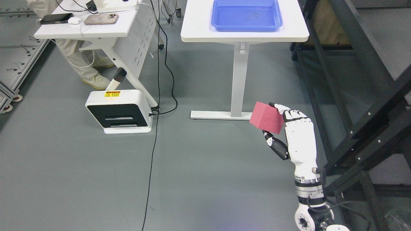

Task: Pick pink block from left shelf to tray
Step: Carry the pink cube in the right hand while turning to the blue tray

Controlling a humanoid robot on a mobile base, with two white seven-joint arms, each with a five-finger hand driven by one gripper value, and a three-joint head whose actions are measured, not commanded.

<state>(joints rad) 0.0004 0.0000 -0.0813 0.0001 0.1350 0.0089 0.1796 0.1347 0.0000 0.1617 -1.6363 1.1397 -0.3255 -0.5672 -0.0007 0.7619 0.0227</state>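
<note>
Right hand (290,128): seen at about 4 o'clock in the head view, its white forearm rising from the lower right edge; the fingers and thumb are pinched around the pink block.
Pink block (267,117): held in the air above the grey floor, tilted, gripped between the fingertips on its upper right side and the thumb under its lower right corner; well apart from the tray.
Tray (246,15): a blue rectangular tray is set on a white table (199,29) at 12 o'clock.
Table stand: a single white column and flat foot are seen at the centre, just left of the held block.
Shelf frame (362,106): dark metal racking is seen at 3 o'clock, beside the arm.
Second table (83,30): at 11 o'clock, two phones and a white earbud case are laid on it; a person's legs and light shoes are seen behind it.
Floor unit (118,111): a white box with a yellow warning label is placed at 9 o'clock, with a black cable (154,144) trailing down the floor.
</note>
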